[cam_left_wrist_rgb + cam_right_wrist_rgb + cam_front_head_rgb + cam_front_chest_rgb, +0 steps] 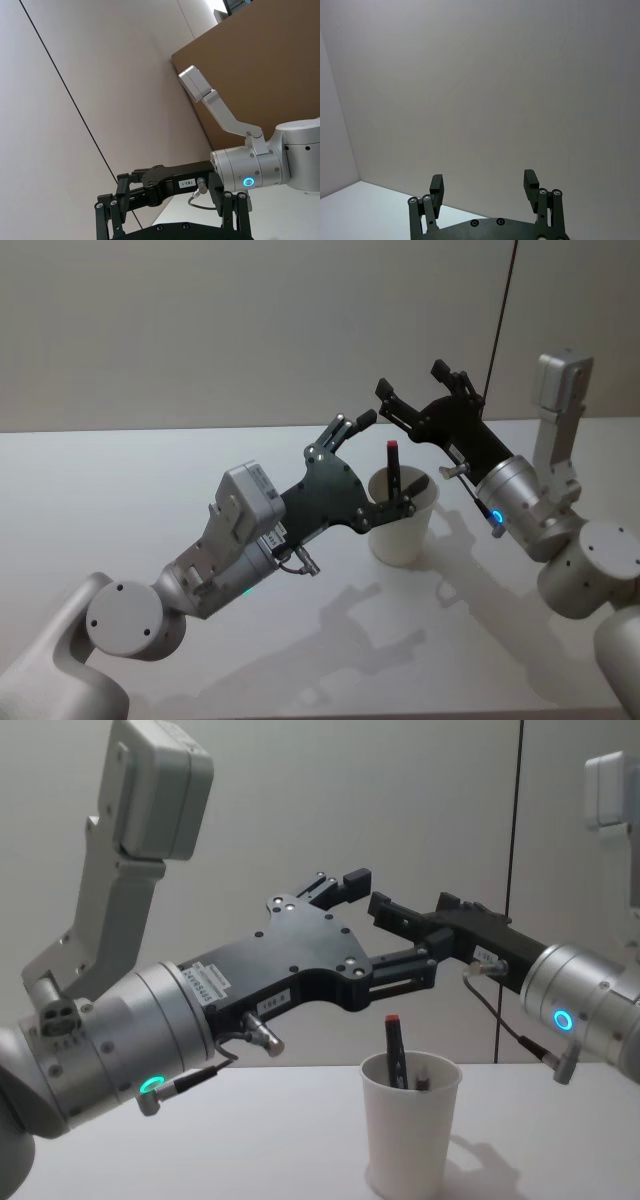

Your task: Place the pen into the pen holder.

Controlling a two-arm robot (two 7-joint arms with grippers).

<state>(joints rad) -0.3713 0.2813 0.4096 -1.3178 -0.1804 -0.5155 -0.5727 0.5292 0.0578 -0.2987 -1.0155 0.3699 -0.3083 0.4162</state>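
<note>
Left black gripper [385, 925] raised above tapered white paper cup [408, 1125], fingers spread, empty. Right black gripper [412, 388] raised behind, likewise released. Red-capped dark pen [394, 1050] stands inside cup. White tabletop [120, 500]; plain grey wall [200, 320].

A white paper cup [404, 1138], tapered with a rolled rim, is seen standing upright on the table. A dark pen [394, 1050] with a red tip is stood inside it, leaning slightly, its upper end poking above the rim. A second, shorter dark item is seen beside it in the cup.
</note>
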